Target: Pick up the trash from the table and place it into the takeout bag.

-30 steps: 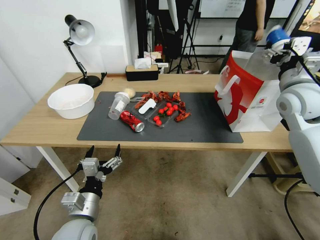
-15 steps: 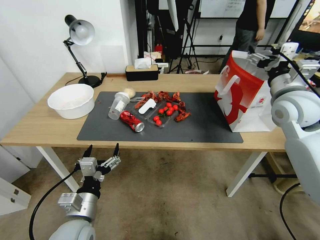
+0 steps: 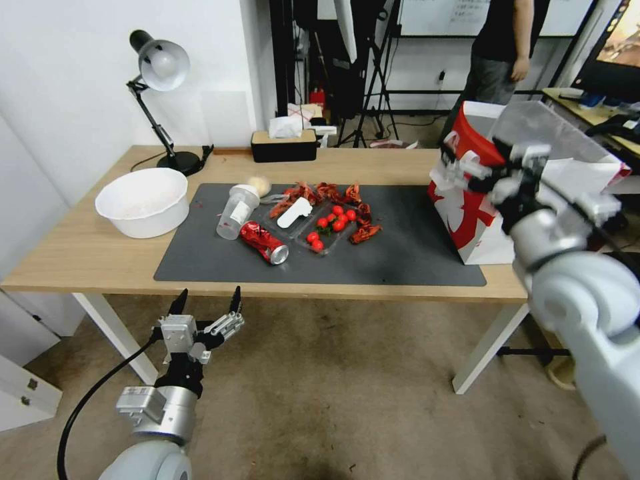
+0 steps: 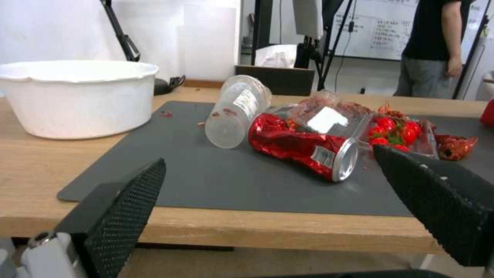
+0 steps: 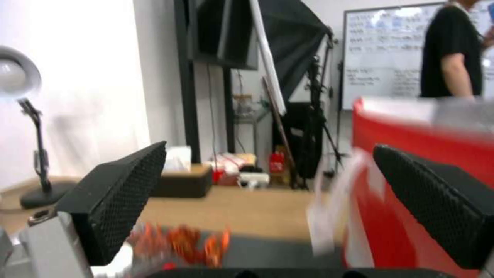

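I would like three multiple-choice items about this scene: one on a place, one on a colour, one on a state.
1. Where does the shiny red drink can lie?
A. on the dark grey mat
B. inside the large white plastic bowl
C. on the floor

2. What colour are the takeout bag's sides?
A. blue and yellow
B. red and white
C. all black

3. How is the left end effector?
A. shut on the can
B. shut on a cup
C. open, holding nothing

Answers: 1 A, it lies tipped over on the mat; 2 B, red below the handles; 3 C, fingers apart below the table edge.

The right claw (image 3: pixel 490 175), apparently emptied, has dropped beside the takeout bag (image 3: pixel 477 217).
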Controlling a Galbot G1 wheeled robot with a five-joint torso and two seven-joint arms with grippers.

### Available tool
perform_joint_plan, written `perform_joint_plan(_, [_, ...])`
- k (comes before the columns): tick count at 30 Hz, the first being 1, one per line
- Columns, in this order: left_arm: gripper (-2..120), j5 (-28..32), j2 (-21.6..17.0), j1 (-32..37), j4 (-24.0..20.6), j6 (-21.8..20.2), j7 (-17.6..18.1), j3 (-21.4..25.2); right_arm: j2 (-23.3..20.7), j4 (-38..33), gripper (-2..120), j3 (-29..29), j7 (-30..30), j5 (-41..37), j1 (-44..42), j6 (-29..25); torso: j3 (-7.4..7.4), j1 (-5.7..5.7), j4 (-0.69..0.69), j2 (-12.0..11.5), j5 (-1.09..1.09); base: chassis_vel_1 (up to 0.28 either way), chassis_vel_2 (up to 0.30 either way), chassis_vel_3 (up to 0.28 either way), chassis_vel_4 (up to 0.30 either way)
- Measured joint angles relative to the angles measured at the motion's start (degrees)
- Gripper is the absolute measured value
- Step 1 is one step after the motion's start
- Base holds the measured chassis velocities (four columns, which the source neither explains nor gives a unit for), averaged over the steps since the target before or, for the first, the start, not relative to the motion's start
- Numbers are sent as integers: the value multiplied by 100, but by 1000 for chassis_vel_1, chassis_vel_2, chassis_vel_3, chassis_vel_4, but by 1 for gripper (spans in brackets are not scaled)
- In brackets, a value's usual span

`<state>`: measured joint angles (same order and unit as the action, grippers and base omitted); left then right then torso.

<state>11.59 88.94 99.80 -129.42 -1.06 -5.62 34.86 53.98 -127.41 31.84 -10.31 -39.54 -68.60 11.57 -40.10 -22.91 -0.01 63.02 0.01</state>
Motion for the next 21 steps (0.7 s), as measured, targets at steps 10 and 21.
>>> perform_joint_plan(10, [100, 115, -84, -5, -8, 9, -5, 33, 847, -126, 100, 51, 112, 1280, -1795, -1399, 1, 0, 0, 1, 0, 0, 0, 0, 0])
perform_joint_plan(21, [100, 243, -149, -128, 81, -29, -26, 25, 1451, 272, 100, -83, 24, 1937, -2858, -2640, 0, 1, 0, 0, -2, 0, 0, 0, 0])
